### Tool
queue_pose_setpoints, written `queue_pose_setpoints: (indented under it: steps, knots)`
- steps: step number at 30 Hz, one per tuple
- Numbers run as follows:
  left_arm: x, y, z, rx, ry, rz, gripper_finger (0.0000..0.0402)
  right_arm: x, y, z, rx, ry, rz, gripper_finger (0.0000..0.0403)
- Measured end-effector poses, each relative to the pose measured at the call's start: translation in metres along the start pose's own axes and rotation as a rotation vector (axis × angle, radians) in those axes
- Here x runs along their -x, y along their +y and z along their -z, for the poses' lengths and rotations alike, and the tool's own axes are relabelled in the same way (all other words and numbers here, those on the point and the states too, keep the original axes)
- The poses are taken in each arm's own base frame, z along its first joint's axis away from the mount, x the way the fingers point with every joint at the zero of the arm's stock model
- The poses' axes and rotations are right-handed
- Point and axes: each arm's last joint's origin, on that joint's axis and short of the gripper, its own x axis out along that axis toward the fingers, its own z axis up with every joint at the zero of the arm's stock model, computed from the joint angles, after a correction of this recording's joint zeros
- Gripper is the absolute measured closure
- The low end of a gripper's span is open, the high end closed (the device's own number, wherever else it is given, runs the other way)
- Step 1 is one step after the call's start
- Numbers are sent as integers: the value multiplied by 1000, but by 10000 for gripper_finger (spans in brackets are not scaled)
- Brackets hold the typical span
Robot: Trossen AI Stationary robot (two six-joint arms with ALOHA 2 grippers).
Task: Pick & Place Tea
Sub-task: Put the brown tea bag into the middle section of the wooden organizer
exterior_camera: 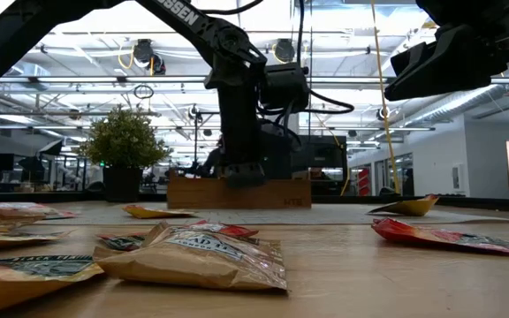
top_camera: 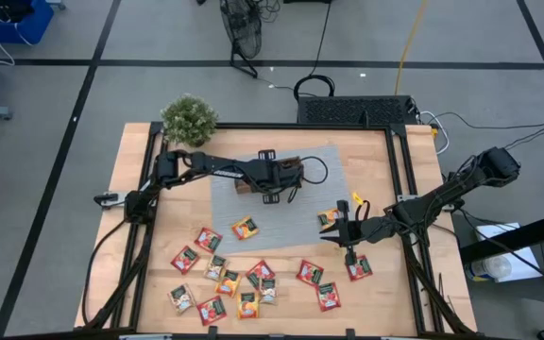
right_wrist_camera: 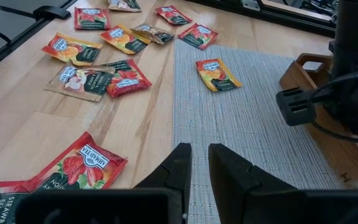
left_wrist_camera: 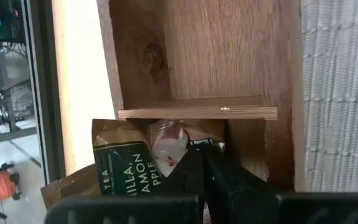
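A tea packet (left_wrist_camera: 126, 171) with a dark green label sits in the end compartment of the wooden tray (left_wrist_camera: 197, 62), and the left gripper (left_wrist_camera: 194, 177) is right down on it, fingers pressed together with the packet's pale centre at their tips. Whether they pinch the packet or only touch it is unclear. From above, this gripper (top_camera: 286, 175) hangs over the tray (top_camera: 246, 186) on the grey mat (top_camera: 319, 194).

The other packets (top_camera: 253, 279) lie scattered over the near half of the table (top_camera: 130, 170), well apart from the tray; two orange packets rest on the mat.

The right gripper (top_camera: 346, 229) hovers at the mat's right edge, fingers a narrow gap apart and holding nothing. A red packet (right_wrist_camera: 82, 163) lies just beside its fingers (right_wrist_camera: 173, 168), and more sit close by, so I judge the right arm nearer to the next pick. The tray lies ahead of it, across the mat.
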Motion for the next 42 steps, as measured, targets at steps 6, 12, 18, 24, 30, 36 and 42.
queue_pose_setpoints:
  steps: [6, 12, 18, 24, 30, 36, 42]
  knots:
    - [1, -1, -1, -16, -8, -4, 379, 0, 0, 0, 0, 0, 0, 360]
    - [8, -7, -5, -46, -38, 1, 376, 0, 0, 0, 0, 0, 0, 360]
    - [17, -10, -12, -49, -77, 55, 376, 0, 0, 0, 0, 0, 0, 360]
    - [22, -11, -16, -56, -98, 62, 376, 0, 0, 0, 0, 0, 0, 360]
    - [23, -11, -16, -64, -102, 64, 376, 0, 0, 0, 0, 0, 1, 360]
    - [30, -12, -16, -68, -114, 61, 376, 0, 0, 0, 0, 0, 0, 360]
    - [57, -12, -18, -68, -185, 57, 376, 0, 0, 0, 0, 2, 1, 360]
